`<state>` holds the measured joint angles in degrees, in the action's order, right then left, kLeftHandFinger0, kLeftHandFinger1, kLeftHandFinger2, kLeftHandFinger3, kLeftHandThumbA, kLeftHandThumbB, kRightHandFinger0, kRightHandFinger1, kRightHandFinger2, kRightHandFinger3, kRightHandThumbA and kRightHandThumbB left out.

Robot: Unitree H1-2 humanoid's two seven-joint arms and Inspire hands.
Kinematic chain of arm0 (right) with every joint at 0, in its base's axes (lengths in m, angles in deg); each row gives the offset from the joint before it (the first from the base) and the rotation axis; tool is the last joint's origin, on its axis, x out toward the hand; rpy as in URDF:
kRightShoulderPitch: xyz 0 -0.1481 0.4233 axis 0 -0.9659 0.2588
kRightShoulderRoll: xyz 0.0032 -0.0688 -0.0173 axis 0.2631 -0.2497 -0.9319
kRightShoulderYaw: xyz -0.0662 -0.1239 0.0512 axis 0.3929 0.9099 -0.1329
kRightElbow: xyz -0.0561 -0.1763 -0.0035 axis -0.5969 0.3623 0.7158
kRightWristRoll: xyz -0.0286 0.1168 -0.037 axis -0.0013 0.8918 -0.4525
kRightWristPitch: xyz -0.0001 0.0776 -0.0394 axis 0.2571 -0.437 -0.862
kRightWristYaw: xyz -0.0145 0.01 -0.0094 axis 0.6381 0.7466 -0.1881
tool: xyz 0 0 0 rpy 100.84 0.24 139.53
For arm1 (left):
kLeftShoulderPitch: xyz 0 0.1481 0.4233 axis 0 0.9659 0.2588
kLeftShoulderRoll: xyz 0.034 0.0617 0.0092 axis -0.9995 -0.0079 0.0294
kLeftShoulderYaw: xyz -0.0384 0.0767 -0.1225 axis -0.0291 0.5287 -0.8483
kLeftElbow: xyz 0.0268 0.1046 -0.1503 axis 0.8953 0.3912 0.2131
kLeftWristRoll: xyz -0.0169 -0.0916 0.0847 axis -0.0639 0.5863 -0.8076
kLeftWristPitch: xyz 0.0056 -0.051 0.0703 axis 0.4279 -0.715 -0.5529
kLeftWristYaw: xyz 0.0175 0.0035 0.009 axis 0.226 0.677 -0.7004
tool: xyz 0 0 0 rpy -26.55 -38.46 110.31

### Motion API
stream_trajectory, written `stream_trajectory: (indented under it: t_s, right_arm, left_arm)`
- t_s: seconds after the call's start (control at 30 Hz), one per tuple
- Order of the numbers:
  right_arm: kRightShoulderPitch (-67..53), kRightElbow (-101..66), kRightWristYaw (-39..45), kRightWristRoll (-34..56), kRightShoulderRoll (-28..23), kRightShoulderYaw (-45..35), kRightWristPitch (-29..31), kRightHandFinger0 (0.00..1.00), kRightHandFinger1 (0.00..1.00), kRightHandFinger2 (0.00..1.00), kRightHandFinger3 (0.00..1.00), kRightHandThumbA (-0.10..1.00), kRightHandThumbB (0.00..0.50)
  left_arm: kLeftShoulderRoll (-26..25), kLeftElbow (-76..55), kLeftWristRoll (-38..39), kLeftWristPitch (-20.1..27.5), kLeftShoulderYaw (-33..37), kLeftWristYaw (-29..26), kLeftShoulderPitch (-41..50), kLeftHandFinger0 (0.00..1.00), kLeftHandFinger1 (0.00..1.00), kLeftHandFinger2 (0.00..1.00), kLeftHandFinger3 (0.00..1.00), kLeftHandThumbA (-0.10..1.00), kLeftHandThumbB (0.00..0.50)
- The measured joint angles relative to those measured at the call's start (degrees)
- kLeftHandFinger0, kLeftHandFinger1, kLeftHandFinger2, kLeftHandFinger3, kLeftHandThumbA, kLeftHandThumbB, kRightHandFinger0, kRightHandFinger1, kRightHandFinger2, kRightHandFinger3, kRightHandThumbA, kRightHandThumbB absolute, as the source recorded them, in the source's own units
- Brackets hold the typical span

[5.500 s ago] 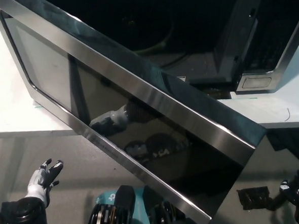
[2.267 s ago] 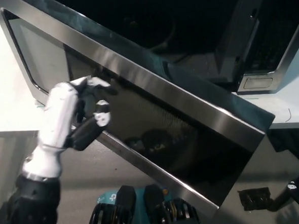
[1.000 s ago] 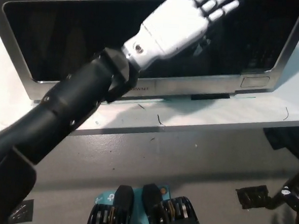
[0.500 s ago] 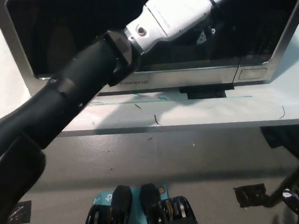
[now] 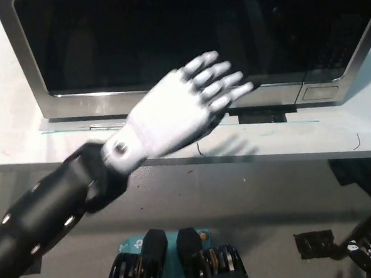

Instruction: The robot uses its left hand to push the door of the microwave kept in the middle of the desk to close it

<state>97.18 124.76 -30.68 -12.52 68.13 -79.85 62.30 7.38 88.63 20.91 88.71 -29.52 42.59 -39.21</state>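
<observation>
One white left robot hand [image 5: 174, 116] drawn back, microwave door [image 5: 160, 40] now closed

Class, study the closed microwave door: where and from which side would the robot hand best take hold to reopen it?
No handle shows on the microwave door. Its free edge is on the right, beside the release button, so the robot hand would best press there from the front.

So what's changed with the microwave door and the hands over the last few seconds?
The microwave door swung from wide open to fully shut, pushed by the white left hand, which has since drawn back off it, fingers apart, holding nothing. The microwave stays on the desk; the right hand rests at lower right.
</observation>
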Motion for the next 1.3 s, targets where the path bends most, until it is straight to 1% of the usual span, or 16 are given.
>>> stream_trajectory:
  t_s: [0.13, 0.23, 0.27, 0.37, 0.4, 0.43, 0.47, 0.5, 0.53, 0.57, 0.7, 0.83, 0.97, 1.03, 1.23, 1.3]
  right_arm:
    - [0.01, 0.01, -0.02, 0.00, -0.02, -0.01, 0.00, 1.00, 1.00, 1.00, 1.00, 0.25, 0.072]
    - [0.11, 0.02, -0.05, 0.01, -0.12, -0.03, 0.00, 1.00, 1.00, 1.00, 1.00, 0.25, 0.072]
    - [0.23, 0.01, -0.07, 0.03, -0.20, -0.08, 0.00, 1.00, 1.00, 1.00, 1.00, 0.25, 0.072]
    - [0.33, 0.00, -0.24, 0.05, -0.92, -0.34, 0.00, 1.00, 1.00, 1.00, 1.00, 0.25, 0.072]
    - [0.37, 0.00, -0.27, 0.06, -1.12, -0.43, 0.00, 1.00, 1.00, 1.00, 1.00, 0.25, 0.072]
    - [0.63, -0.02, -0.30, 0.08, -1.26, -0.53, 0.00, 1.00, 1.00, 1.00, 1.00, 0.25, 0.072]
    - [0.90, -0.04, -0.31, 0.09, -1.29, -0.61, 0.00, 1.00, 1.00, 1.00, 1.00, 0.25, 0.072]
    - [1.11, -0.07, -0.32, 0.10, -1.31, -0.67, 0.00, 1.00, 1.00, 1.00, 1.00, 0.25, 0.072]
    - [1.22, -0.08, -0.32, 0.11, -1.32, -0.73, 0.00, 1.00, 1.00, 1.00, 1.00, 0.25, 0.072]
    - [1.31, -0.08, -0.33, 0.13, -1.33, -0.82, 0.01, 1.00, 1.00, 1.00, 1.00, 0.25, 0.072]
    - [1.27, -0.05, -0.33, 0.19, -1.33, -1.04, 0.01, 1.00, 1.00, 1.00, 1.00, 0.25, 0.072]
    - [1.31, -0.04, -0.34, 0.34, -1.35, -1.13, 0.01, 1.00, 1.00, 1.00, 1.00, 0.25, 0.072]
    - [1.36, 0.08, -0.34, 0.59, -1.41, -1.14, 0.01, 1.00, 1.00, 1.00, 1.00, 0.25, 0.072]
    - [1.36, 0.10, -0.34, 0.71, -1.41, -1.15, 0.01, 1.00, 1.00, 1.00, 1.00, 0.25, 0.072]
    - [1.40, 0.44, -0.33, 1.03, -1.41, -1.15, 0.02, 1.00, 1.00, 1.00, 1.00, 0.25, 0.072]
    - [1.45, 0.57, -0.33, 1.07, -1.41, -1.15, 0.02, 1.00, 1.00, 1.00, 1.00, 0.25, 0.072]
  left_arm:
    - [-4.16, -9.99, 0.86, 0.68, -2.86, 1.02, 7.95, 1.00, 1.00, 1.00, 1.00, -0.10, 0.000]
    - [-7.48, -17.17, 2.11, 1.22, -6.88, 2.15, 13.68, 1.00, 1.00, 1.00, 1.00, -0.09, 0.000]
    - [-8.94, -20.09, 2.76, 1.46, -9.30, 2.75, 16.26, 1.00, 1.00, 1.00, 1.00, -0.04, 0.000]
    - [-12.38, -24.11, 4.61, 1.88, -15.17, 4.05, 21.52, 1.00, 1.00, 1.00, 1.00, 0.41, 0.000]
    - [-12.79, -24.26, 5.09, 1.94, -16.37, 4.35, 22.67, 1.00, 1.00, 1.00, 1.00, 0.72, 0.000]
    - [-12.97, -23.80, 5.82, 1.99, -18.44, 4.74, 24.31, 1.00, 1.00, 1.00, 1.00, 0.96, 0.000]
    - [-12.96, -23.02, 6.25, 2.00, -19.48, 5.01, 25.48, 1.00, 1.00, 1.00, 1.00, 1.00, 0.000]
    - [-12.88, -21.84, 6.56, 2.05, -20.39, 5.11, 26.69, 1.00, 1.00, 1.00, 1.00, 1.00, 0.000]
    - [-12.75, -20.60, 6.72, 2.14, -20.93, 5.05, 27.31, 1.00, 1.00, 1.00, 1.00, 1.00, 0.058]
    - [-12.34, -17.55, 7.05, 2.28, -21.84, 4.89, 28.42, 1.00, 1.00, 1.00, 1.00, 1.00, 0.072]
    - [-10.70, -5.60, 8.53, 2.74, -23.84, 4.76, 30.37, 1.00, 1.00, 1.00, 1.00, 1.00, 0.260]
    - [-8.83, 3.79, 9.60, 2.65, -24.45, 4.83, 30.20, 1.00, 1.00, 1.00, 1.00, 1.00, 0.363]
    - [-7.12, 12.20, 9.67, 2.36, -23.96, 4.81, 29.94, 1.00, 1.00, 1.00, 1.00, 1.00, 0.406]
    - [-6.11, 16.09, 9.66, 2.23, -23.21, 4.86, 29.91, 1.00, 1.00, 1.00, 1.00, 1.00, 0.478]
    - [-3.11, 23.10, 9.63, 1.40, -21.03, 4.15, 30.31, 1.00, 1.00, 1.00, 1.00, 1.00, 0.472]
    - [-2.36, 25.14, 9.56, 1.28, -20.48, 3.25, 30.38, 1.00, 1.00, 1.00, 1.00, 1.00, 0.495]
